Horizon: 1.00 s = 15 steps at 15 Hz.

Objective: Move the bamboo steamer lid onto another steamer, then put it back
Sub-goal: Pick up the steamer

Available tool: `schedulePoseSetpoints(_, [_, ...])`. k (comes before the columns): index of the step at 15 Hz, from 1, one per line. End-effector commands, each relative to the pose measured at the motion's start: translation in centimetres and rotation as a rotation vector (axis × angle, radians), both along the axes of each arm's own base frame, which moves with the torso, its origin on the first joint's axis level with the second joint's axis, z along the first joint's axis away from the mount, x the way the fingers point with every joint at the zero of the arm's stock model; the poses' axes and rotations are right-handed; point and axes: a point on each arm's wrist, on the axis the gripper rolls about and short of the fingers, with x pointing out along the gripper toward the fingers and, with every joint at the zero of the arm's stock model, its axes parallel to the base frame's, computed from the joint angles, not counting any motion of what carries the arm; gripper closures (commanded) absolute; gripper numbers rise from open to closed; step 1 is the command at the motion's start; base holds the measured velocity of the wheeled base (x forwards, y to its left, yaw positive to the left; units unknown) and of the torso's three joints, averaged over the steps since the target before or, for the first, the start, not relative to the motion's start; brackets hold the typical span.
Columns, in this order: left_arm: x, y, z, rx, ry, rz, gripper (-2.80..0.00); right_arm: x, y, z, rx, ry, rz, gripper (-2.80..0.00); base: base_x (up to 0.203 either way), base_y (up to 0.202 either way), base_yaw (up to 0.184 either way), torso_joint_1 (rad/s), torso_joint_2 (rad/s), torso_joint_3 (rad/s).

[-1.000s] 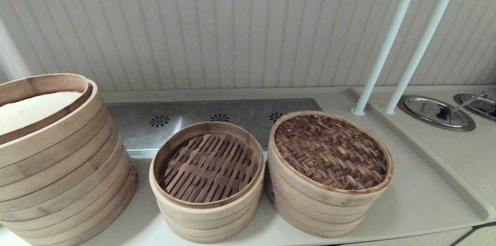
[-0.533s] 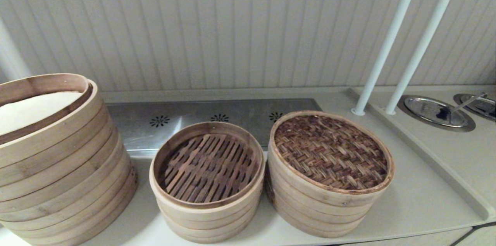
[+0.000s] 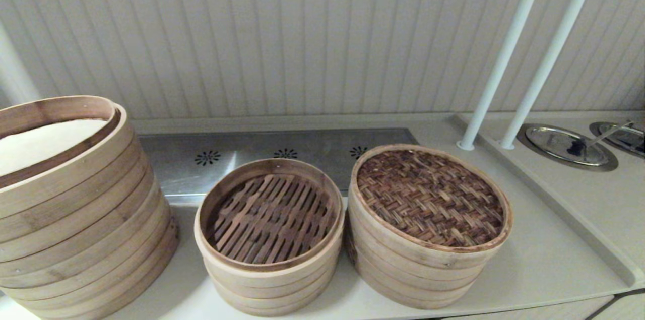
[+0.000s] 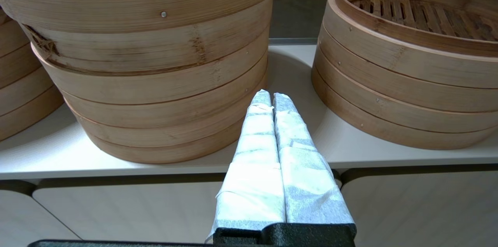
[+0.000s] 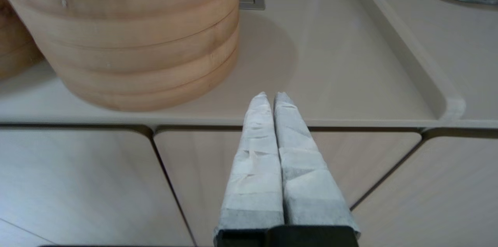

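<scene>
The bamboo steamer lid [image 3: 430,198] caps the right-hand steamer on the desk [image 3: 544,259], untouched, because the left pincer [image 4: 271,99] and right pincer [image 5: 271,99] wait closed and empty below its edge.

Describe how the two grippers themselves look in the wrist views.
The left gripper and the right gripper look alike: two long tapering jaws each, wrapped in wrinkled white fabric-like tape with greyish patches, set in a black textured base at the picture's edge. No cables or markings are visible.
</scene>
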Motion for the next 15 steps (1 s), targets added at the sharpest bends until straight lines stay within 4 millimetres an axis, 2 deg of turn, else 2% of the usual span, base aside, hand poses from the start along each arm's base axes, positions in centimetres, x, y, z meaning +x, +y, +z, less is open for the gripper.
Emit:
schedulePoseSetpoints(1, [0.01,0.0,0.0,0.0,0.002,0.0,0.0,-0.07,0.0,-1.18,-0.02,-0.033,0.002,0.0,0.0,0.0,0.0,0.0,0.0,0.0])
schedulePoseSetpoints(15, [0.01,0.0,0.0,0.0,0.002,0.0,0.0,0.1,-0.02,-1.21,0.039,-0.065,-0.008,0.0,0.0,0.0,0.0,0.0,0.0,0.0])
